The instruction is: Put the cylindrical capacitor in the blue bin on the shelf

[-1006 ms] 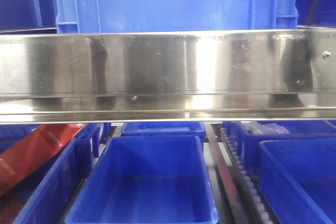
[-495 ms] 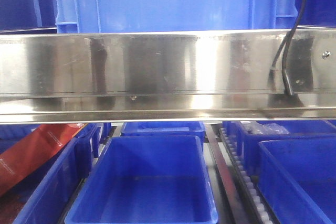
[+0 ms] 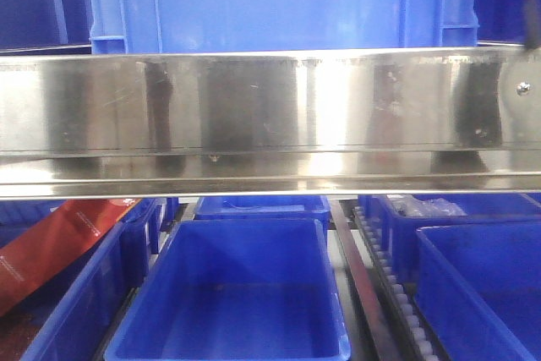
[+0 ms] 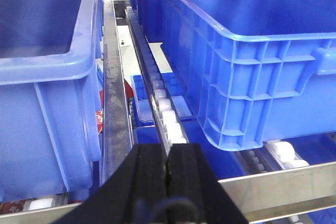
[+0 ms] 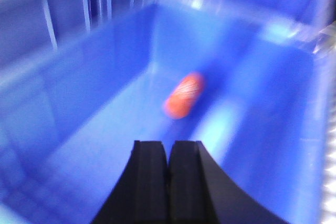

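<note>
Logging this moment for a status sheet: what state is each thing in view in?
Left gripper: shut, nothing between its pads.
Right gripper: shut, empty, over a blue bin.
Orange-red cylinder: lying on its side on that bin's floor, blurred.
Middle bin: empty.
Red packet: leaning in the left bin.

Left gripper (image 4: 168, 169) fills the bottom of its wrist view — two black jaws pressed flat together, nothing between them. Right gripper (image 5: 169, 169) looks the same in its own blurred wrist view — black jaws closed tight and empty, pointing forward and slightly down.
</note>
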